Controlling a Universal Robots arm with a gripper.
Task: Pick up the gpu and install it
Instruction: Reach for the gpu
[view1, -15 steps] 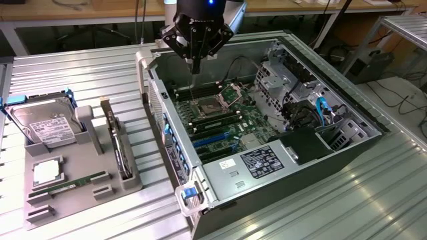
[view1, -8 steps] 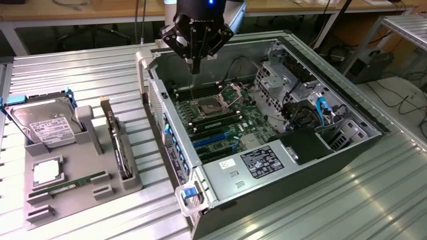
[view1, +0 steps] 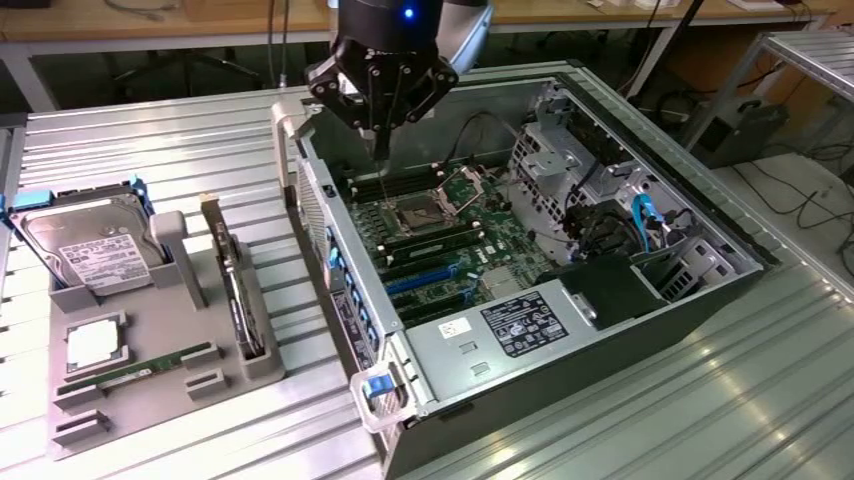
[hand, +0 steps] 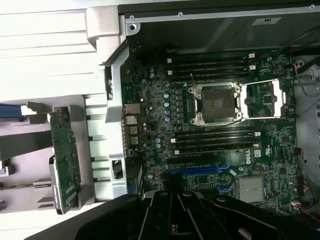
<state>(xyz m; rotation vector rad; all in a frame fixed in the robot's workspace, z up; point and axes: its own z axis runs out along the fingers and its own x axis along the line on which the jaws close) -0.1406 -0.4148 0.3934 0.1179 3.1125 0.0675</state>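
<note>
Open tower computer case (view1: 603, 402) lying on its side on a ribbed metal table (view1: 160, 150), side panel off, motherboard (view1: 447, 245) facing up. On the board: an uncovered CPU socket (view1: 424, 218) with its retaining frame swung open, rows of memory slots on both sides of it, and blue expansion slots (view1: 427, 277) toward the near end of the case. Gripper (view1: 382, 155), black, hanging from the arm over the open case, on the near side of the socket. Its fingers are drawn together into one narrow tip, with nothing between them and nothing touching them. Grey parts holder (view1: 154, 408) on the table at the exterior view's left, well apart from the gripper and just beside the case wall. In the holder: the gpu (view1: 235, 290), standing on edge in its slot on the side nearest the case. The wrist view shows its green circuit-board face (hand: 65, 160) with the silver bracket end at one tip. Also in the holder: a silver hard drive (view1: 91, 258) with a white label, propped at a tilt; a square processor chip (view1: 94, 343) lying flat; a narrow green memory stick (view1: 140, 368) standing on edge beside the chip. From the wrist, the gripper (hand: 172, 192) hangs over the blue slots (hand: 200, 169) — socket (hand: 216, 103) beyond.
</note>
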